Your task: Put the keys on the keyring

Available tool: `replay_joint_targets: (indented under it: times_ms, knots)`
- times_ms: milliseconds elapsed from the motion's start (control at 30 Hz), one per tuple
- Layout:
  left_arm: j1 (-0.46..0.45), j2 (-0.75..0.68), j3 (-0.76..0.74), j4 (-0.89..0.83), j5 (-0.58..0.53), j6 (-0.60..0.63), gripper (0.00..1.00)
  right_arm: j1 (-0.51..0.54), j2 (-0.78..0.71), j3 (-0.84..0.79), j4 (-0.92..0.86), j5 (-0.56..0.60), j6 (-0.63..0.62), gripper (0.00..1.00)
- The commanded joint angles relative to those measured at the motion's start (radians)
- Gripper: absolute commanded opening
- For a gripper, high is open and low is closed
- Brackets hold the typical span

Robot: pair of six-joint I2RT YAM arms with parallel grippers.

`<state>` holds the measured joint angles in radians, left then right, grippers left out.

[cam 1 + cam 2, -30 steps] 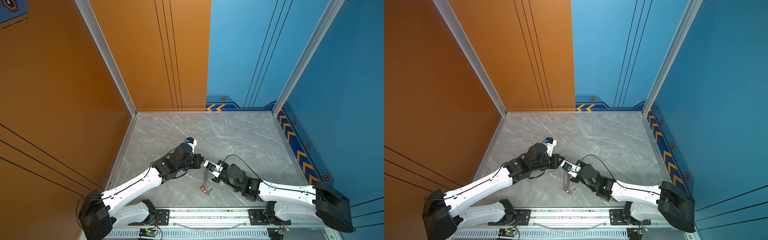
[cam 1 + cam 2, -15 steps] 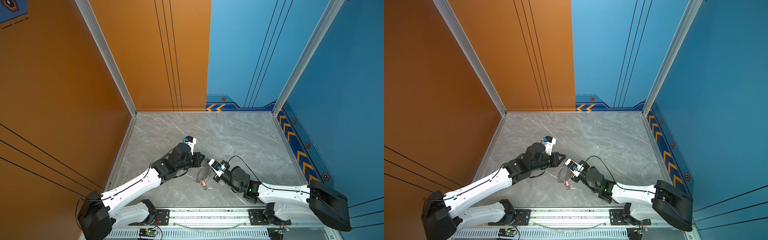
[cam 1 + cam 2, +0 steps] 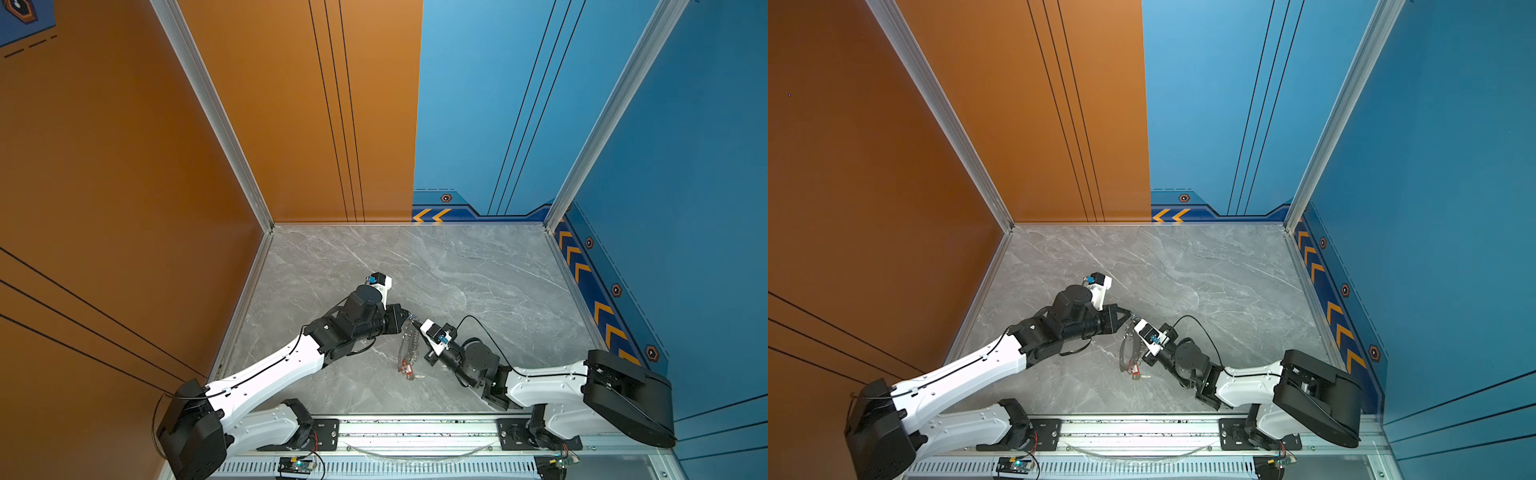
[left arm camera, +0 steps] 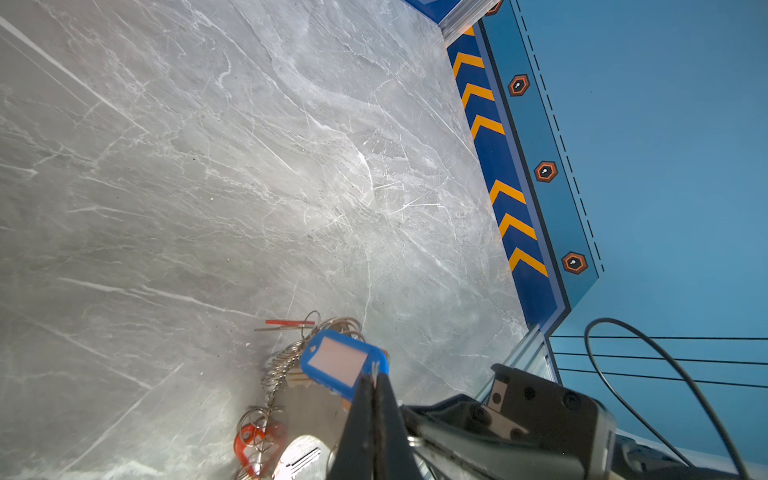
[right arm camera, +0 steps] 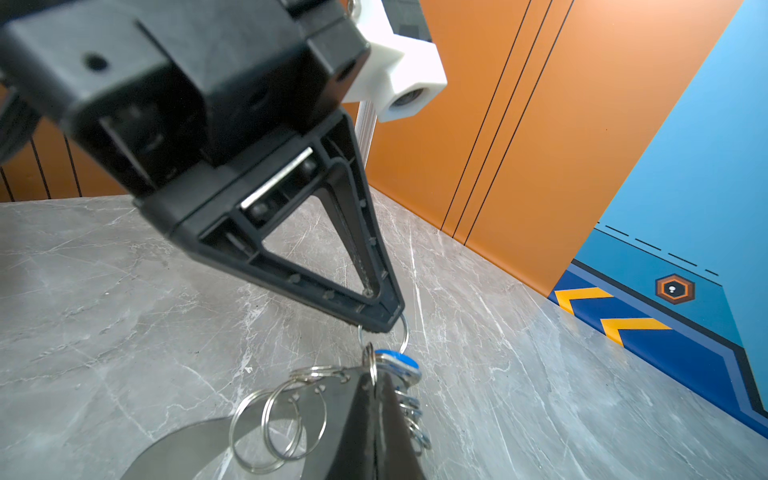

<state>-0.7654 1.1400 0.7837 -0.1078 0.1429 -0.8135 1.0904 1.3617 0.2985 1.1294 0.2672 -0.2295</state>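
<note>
left gripper (image 5: 380, 325) clenched on the split ring (image 5: 403, 336) carrying the blue tag (image 4: 343, 363), insert plain. right gripper (image 5: 372, 382) clamped on keyring (image 5: 187, 449) edge, mid-table (image 3: 478, 266); red-tagged keys (image 4: 299, 457) at its low end.

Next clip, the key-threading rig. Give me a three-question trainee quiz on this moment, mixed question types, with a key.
1. True or false: the left gripper and the right gripper are both shut.
2. The tag nearest the left gripper's tips is: A red, B blue, C green.
3. What is the right gripper clamped on?
Key: 1 true; the left one pinches a small ring. 2 B. 3 the keyring, gripped at its rim.
</note>
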Motion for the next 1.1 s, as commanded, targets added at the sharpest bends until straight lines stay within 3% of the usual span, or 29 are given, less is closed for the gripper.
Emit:
replay_joint_targets:
  times_ms: [0,767,1067]
  knots:
    - [0.007,0.005,-0.026,0.008,0.017,0.000,0.00,0.011,-0.021,-0.014,0.062,-0.004,0.027,0.00]
    - [-0.066,-0.008,0.032,0.025,-0.011,0.104,0.00,-0.069,-0.259,0.050,-0.369,-0.177,0.067,0.17]
    - [-0.073,-0.010,0.037,0.024,-0.023,0.112,0.00,-0.107,-0.407,0.123,-0.738,-0.228,0.025,0.20]
